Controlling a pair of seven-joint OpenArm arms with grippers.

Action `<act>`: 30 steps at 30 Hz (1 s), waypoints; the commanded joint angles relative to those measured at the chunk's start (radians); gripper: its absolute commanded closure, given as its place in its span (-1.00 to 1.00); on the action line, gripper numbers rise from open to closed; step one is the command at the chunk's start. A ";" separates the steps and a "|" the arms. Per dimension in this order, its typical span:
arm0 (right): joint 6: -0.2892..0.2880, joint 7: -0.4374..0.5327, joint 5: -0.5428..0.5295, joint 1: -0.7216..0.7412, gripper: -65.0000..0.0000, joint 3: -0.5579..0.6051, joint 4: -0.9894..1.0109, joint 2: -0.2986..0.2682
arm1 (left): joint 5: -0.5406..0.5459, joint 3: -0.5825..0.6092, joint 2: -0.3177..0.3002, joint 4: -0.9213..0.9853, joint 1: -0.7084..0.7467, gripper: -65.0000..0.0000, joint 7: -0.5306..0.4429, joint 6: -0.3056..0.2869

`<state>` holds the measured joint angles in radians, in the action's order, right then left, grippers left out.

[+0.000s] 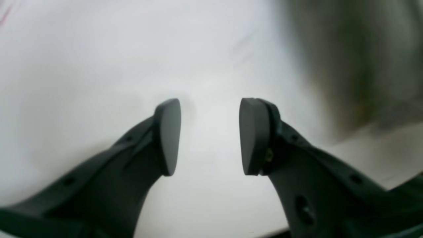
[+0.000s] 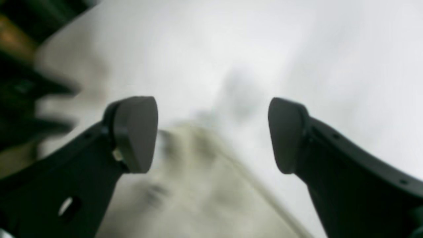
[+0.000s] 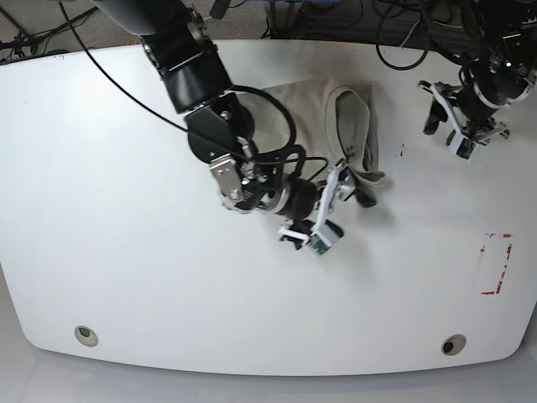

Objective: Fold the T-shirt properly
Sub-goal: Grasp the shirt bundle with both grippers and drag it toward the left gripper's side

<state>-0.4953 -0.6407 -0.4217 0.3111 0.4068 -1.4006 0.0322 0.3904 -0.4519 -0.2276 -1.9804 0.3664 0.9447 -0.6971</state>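
Observation:
The T-shirt (image 3: 323,105) lies crumpled in a beige heap on the white table (image 3: 126,210), back of centre. My right gripper (image 3: 352,191) hovers at the heap's near edge. In the right wrist view its fingers are spread wide, so the right gripper (image 2: 213,132) is open, with T-shirt (image 2: 198,185) fabric below and between them, not pinched. My left gripper (image 3: 440,126) is at the far right, apart from the shirt. In the left wrist view the left gripper (image 1: 210,135) is open over bare table, with the blurred T-shirt (image 1: 357,59) at upper right.
A red tape rectangle (image 3: 495,264) marks the table's right side. Black cables (image 3: 403,42) trail over the far edge. Two round holes (image 3: 84,334) (image 3: 453,344) sit near the front edge. The right arm's dark links (image 3: 193,75) reach in from the far left.

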 commanded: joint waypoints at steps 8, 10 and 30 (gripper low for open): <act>-0.019 -0.084 -0.015 -0.046 0.12 -0.144 -0.170 -0.151 | 0.009 0.204 -0.006 -0.020 -0.050 0.21 -0.034 -0.001; -0.019 -0.084 -0.015 -0.068 0.42 -0.153 -0.174 -0.179 | 0.009 0.253 0.003 -0.020 -0.054 0.21 -0.043 -0.001; -0.019 0.046 0.031 -0.105 0.79 -0.148 0.031 -0.268 | -0.029 0.598 -0.008 0.155 -0.206 0.21 -0.092 0.009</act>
<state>-0.5129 -0.6319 -0.4015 0.1772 0.2630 -1.3636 -0.2325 0.3542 0.1551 -0.2108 -1.8412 0.1825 0.8745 -0.6903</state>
